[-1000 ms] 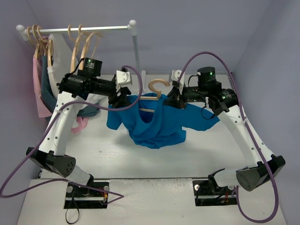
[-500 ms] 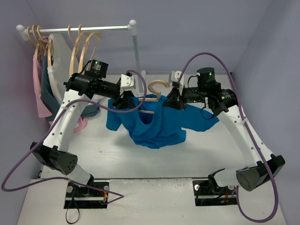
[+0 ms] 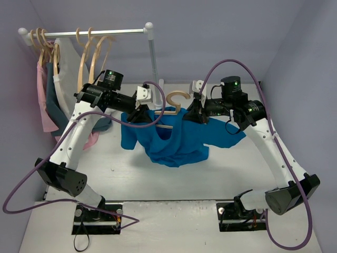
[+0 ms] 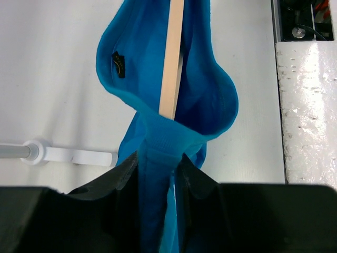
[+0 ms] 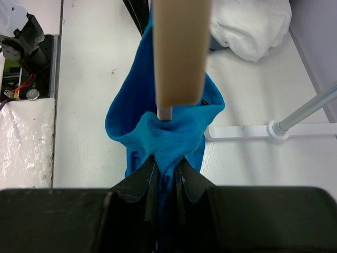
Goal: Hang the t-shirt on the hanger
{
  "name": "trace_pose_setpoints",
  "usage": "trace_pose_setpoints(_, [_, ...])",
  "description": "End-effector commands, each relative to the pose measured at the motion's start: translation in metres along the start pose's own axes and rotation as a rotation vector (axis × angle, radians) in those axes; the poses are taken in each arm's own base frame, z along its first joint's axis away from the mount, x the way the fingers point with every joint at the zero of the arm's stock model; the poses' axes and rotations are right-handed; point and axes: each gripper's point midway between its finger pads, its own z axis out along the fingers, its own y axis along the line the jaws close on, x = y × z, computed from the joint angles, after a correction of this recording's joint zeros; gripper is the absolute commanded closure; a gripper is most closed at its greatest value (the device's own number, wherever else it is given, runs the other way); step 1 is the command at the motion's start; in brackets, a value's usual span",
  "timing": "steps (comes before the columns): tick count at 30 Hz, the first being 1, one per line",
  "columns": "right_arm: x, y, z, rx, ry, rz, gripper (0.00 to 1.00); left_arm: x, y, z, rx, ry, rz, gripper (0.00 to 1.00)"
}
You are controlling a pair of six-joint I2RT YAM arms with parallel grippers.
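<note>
— What surrounds the work area?
— Pale lavender walls [image 3: 210,37], a white tabletop [image 3: 221,174], and even light.
— And at the back left?
— A clothes rail [image 3: 116,31] with white end knobs, carrying pink, teal and possibly white garments [image 3: 46,103].

White surface [image 3: 158,182], matte, with a few small dark specks. At its far edge we see the clothes rack's white foot [image 5: 239,132] standing directly on it, the pole rising from that foot. A crumpled white garment [image 5: 253,26] lies on the surface near the foot. A pink garment [image 3: 90,140] lies far left, partly behind the left arm. Both arm base plates [image 3: 97,217] [image 3: 243,217] sit on a glossier near-edge strip [image 3: 168,226]. The t-shirt [image 3: 174,145] hangs over mid-surface; we can't tell if it touches.
</note>
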Motion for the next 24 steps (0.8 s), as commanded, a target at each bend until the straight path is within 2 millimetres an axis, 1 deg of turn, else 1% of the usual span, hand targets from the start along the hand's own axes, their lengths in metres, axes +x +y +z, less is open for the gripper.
trace_pose_setpoints(1, [-0.028,0.000,-0.001,-0.013,-0.086,-0.098,1.00,-0.021,-0.007,-0.005,0.012,-0.061,0.085,0.74])
trace_pose_setpoints(5, [-0.027,0.001,-0.001,-0.011,-0.084,-0.095,1.00,-0.024,-0.010,-0.004,0.018,-0.066,0.097,0.75])
trace_pose_setpoints(7, [-0.026,0.002,0.000,-0.015,-0.083,-0.094,1.00,-0.026,-0.013,-0.001,0.032,-0.069,0.097,0.83])
trace_pose_setpoints(8, [-0.025,0.002,0.000,-0.017,-0.082,-0.090,1.00,-0.027,-0.014,0.001,0.040,-0.072,0.096,0.92])
trace_pose_setpoints(11, [-0.023,0.002,0.000,-0.013,-0.077,-0.085,1.00,-0.029,-0.019,0.005,0.061,-0.077,0.097,1.00])
trace_pose_setpoints(13, [-0.019,0.001,0.000,-0.004,-0.068,-0.081,1.00,-0.030,-0.019,0.004,0.057,-0.076,0.104,1.00])
trace_pose_setpoints(16, [-0.008,0.001,-0.002,0.027,-0.039,-0.064,1.00,-0.035,-0.017,0.002,0.048,-0.080,0.098,1.00])
trace_pose_setpoints(20, [0.007,-0.003,-0.012,0.099,-0.002,-0.037,0.87,-0.040,-0.021,-0.004,0.056,-0.112,0.096,1.00])
trace_pose_setpoints(22, [0.010,-0.006,-0.019,0.134,0.007,-0.035,0.79,-0.037,-0.021,-0.006,0.060,-0.124,0.097,1.00])
trace_pose_setpoints(23, [0.010,-0.007,-0.025,0.161,0.010,-0.039,0.77,-0.039,-0.025,-0.008,0.065,-0.137,0.103,1.00])
trace_pose_setpoints(24, [0.018,-0.013,-0.031,0.193,0.023,-0.023,0.75,-0.040,-0.025,-0.009,0.063,-0.142,0.105,1.00])
